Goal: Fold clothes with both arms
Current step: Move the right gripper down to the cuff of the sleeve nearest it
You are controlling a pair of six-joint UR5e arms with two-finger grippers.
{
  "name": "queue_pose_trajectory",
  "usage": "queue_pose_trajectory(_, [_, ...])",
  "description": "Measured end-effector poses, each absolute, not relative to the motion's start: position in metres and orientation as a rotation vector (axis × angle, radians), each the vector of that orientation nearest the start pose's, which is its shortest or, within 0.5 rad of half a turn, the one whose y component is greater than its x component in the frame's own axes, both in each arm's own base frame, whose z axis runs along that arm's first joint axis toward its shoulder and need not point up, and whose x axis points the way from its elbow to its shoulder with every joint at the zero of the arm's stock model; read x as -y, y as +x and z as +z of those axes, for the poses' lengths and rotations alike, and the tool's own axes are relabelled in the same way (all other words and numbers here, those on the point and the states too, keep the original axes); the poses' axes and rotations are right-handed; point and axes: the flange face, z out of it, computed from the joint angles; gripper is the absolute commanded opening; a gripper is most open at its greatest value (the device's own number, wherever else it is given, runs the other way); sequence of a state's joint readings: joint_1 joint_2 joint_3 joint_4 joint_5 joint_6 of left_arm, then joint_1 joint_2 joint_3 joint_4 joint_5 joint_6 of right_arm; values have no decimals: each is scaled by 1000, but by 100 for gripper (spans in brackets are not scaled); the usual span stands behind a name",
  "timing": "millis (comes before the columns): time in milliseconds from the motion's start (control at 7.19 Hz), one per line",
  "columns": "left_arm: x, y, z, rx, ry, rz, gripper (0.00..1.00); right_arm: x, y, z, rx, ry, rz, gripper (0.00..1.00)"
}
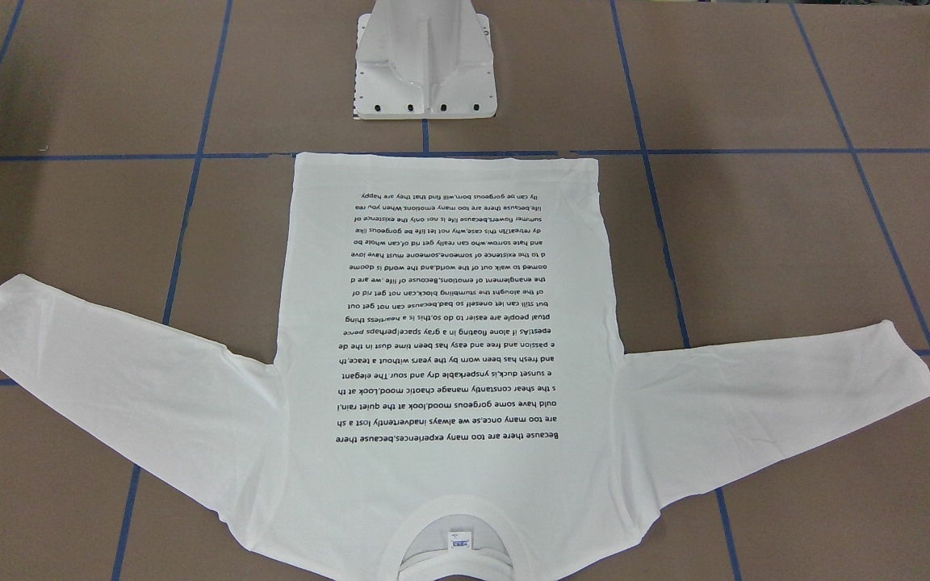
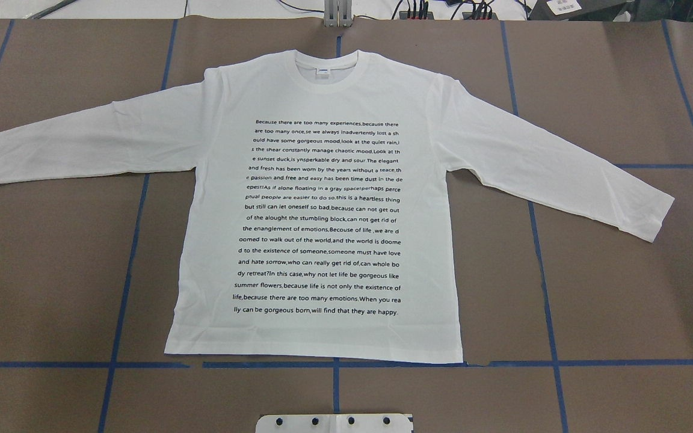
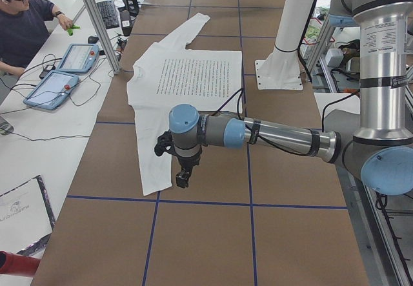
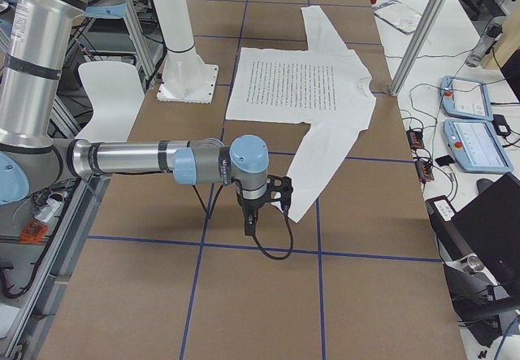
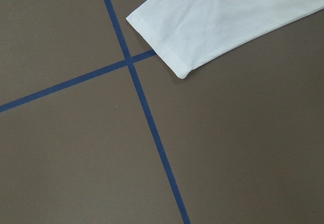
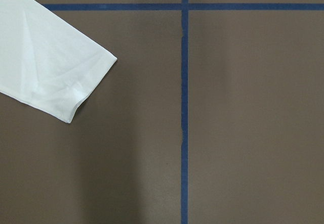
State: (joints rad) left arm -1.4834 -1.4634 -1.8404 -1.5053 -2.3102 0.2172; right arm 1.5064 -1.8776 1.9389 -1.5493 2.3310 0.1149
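White long-sleeved T-shirt [image 2: 322, 204], as I see it from overhead: flat on the table, black text block [image 2: 321, 216] facing up, hem toward the robot, ribbed collar [image 2: 328, 84] and neck label [image 2: 323, 71] at the far end, both sleeves spread outward. Left arm [image 3: 277, 134] reaches level over the table, left gripper [image 3: 183, 177] pointing down near the left cuff [image 5: 172, 47]. Right arm [image 4: 138, 158] and right gripper [image 4: 249, 220] mirror it near the right cuff [image 6: 76, 87]. I cannot tell how either gripper's jaws stand.
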Motion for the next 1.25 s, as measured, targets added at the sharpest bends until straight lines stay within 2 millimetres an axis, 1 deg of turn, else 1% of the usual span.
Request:
queue_pose_trajectory(139, [452,-27,584,-734,145,328,100,372,41,607,764,12,16,100])
queue_pose_trajectory(417, [454,-26,572,-731,167,338,100,376,40,601,769,25,10,100])
queue_pose_trajectory(557, [457,-25,567,-726,179,344,100,381,36,597,768,36,-4,100])
queue_pose_trajectory(696, [460,-25,563,-717,189,348,100,390,24,594,763,46,-25,100])
queue_pose_trajectory(835, [461,-25,559,-712,195,349,100,403,8,594,760,45,-28,100])
queue_pose_trajectory(974, [462,-25,557,-710,199,349,100,420,-10,599,766,49,-3,100])
queue_pose_trajectory(1113, [462,-26,555,-709,204,350,100,432,-28,607,783,58,52,100])
queue_pose_trajectory(1252, [462,-26,551,-709,210,351,100,438,-49,613,803,67,125,100])
